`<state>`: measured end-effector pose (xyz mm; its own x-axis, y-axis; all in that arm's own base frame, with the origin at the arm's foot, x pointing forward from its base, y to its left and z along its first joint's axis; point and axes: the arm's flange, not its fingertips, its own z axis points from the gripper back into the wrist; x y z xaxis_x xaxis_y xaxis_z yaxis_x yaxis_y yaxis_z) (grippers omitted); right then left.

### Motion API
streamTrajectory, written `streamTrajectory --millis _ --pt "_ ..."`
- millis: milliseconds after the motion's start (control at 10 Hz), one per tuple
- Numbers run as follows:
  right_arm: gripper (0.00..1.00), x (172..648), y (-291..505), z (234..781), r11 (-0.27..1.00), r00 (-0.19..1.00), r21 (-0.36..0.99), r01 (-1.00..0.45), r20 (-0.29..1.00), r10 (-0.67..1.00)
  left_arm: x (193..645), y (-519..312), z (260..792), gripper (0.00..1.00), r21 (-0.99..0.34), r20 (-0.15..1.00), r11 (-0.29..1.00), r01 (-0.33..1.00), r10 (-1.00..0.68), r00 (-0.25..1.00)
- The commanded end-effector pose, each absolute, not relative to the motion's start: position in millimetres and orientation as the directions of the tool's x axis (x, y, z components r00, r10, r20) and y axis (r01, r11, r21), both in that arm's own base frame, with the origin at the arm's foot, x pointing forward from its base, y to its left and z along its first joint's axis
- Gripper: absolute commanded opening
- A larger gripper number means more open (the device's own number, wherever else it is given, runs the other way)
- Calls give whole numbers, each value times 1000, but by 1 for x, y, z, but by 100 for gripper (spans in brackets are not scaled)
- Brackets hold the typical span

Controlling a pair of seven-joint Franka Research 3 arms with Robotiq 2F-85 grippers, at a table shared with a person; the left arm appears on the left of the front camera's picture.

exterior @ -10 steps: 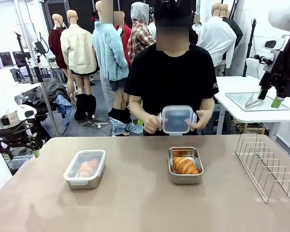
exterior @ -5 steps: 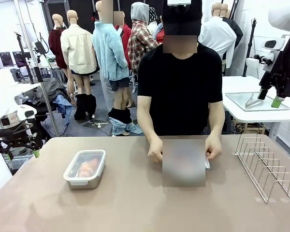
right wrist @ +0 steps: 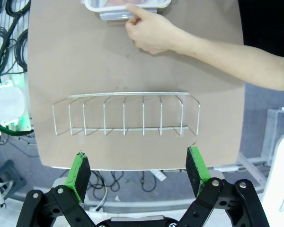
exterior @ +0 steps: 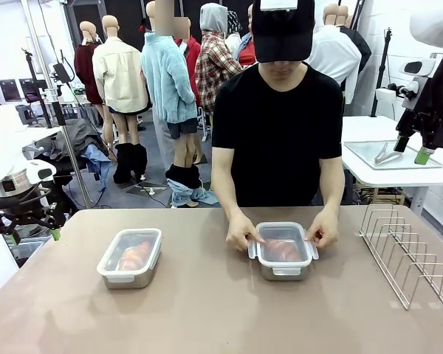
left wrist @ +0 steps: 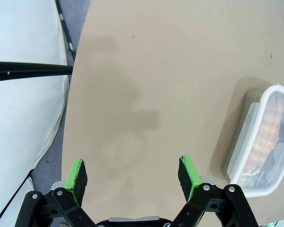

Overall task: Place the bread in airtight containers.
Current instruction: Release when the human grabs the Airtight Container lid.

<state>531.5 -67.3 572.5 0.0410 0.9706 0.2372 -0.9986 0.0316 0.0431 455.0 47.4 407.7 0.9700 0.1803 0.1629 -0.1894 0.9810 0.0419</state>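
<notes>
Two steel airtight containers stand on the table. The left container [exterior: 130, 257] is lidded, and a croissant [exterior: 135, 254] shows through the clear lid. The right container [exterior: 283, 251] also has its lid on over a croissant [exterior: 280, 249], with the person's hands [exterior: 240, 234] pressing the lid at both sides. My left gripper [exterior: 34, 236] hangs open beyond the table's left edge. High at the right, off the table, my right gripper [exterior: 412, 151] is open. From the left wrist, the open left gripper [left wrist: 132, 177] sits over bare table, left of the lidded container [left wrist: 265, 137]. The open right gripper [right wrist: 137, 170] looks down on the wire rack.
A wire rack [exterior: 406, 254] stands at the table's right side and lies just ahead of the fingers in the right wrist view [right wrist: 125, 113]. The person's forearm [right wrist: 213, 47] reaches over the table there. A white side table with a steel tray [exterior: 387, 155] stands behind at the right.
The person has brought the clear lid down onto the right container and now presses it with both hands. Neither arm has moved.
</notes>
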Motion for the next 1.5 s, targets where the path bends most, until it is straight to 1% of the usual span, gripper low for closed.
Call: streamTrajectory --millis 0,1400 --pt "100 532 -65 573 45 54 44 -998 236 970 453 49 409 100 39 165 981 -189 181 970" --pt "100 532 -65 573 45 54 44 -998 236 970 453 49 409 100 39 165 981 -189 181 970"
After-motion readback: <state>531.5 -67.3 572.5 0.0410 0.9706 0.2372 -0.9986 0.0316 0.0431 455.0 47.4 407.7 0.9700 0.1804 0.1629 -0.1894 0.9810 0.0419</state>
